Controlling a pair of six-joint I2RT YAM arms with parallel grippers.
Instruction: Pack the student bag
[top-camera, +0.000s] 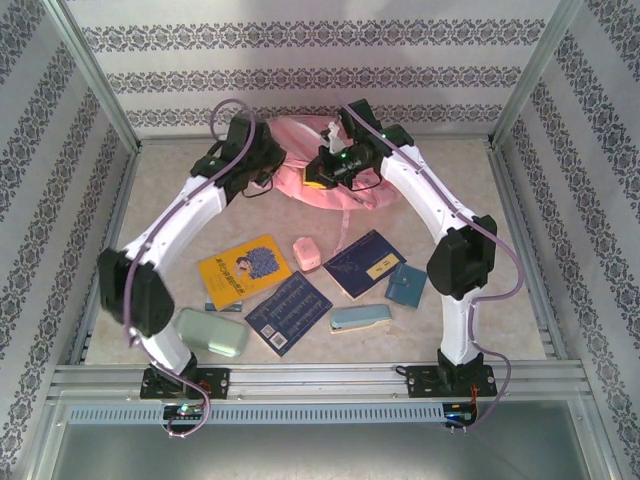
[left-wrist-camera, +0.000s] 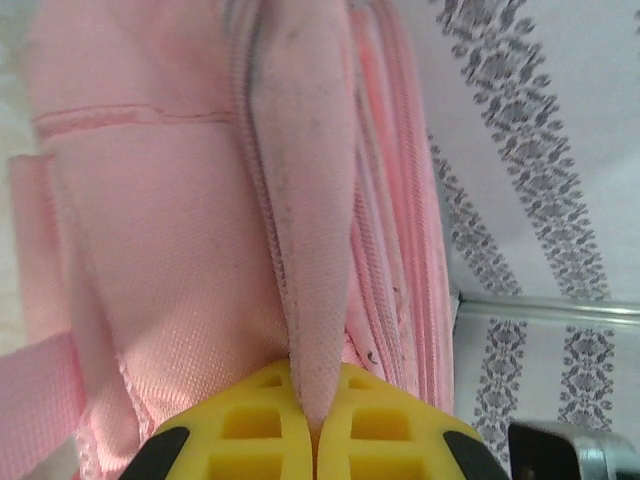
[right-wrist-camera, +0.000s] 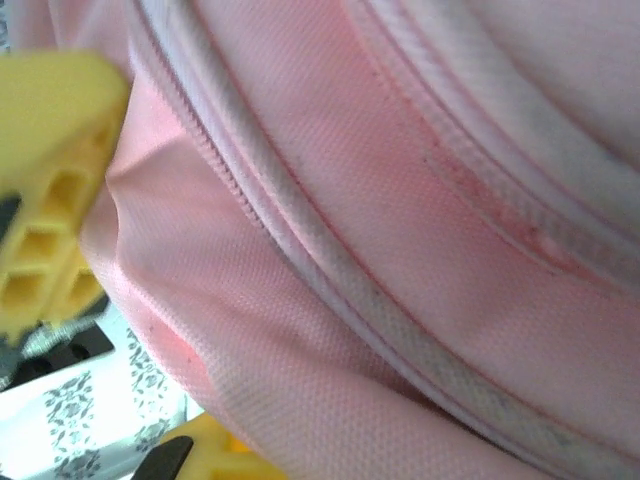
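Observation:
The student bag (top-camera: 300, 150), a pink fabric backpack, lies at the back middle of the table. My left gripper (top-camera: 262, 178) is at its left side. In the left wrist view its yellow fingers (left-wrist-camera: 250, 430) are shut on a fold of the pink bag fabric (left-wrist-camera: 310, 250), which rises from between the pads. My right gripper (top-camera: 324, 172) is at the bag's front middle. In the right wrist view pink fabric with a pale piped seam (right-wrist-camera: 330, 300) drapes over the jaws, and a yellow finger (right-wrist-camera: 215, 452) peeks out below it. That gripper is shut on the fabric.
On the near half of the table lie a yellow book (top-camera: 243, 270), a dark blue book (top-camera: 288, 312), a navy book (top-camera: 365, 262), a small teal notebook (top-camera: 406, 284), a small pink item (top-camera: 306, 253), a pale green case (top-camera: 212, 332) and a light blue case (top-camera: 360, 318).

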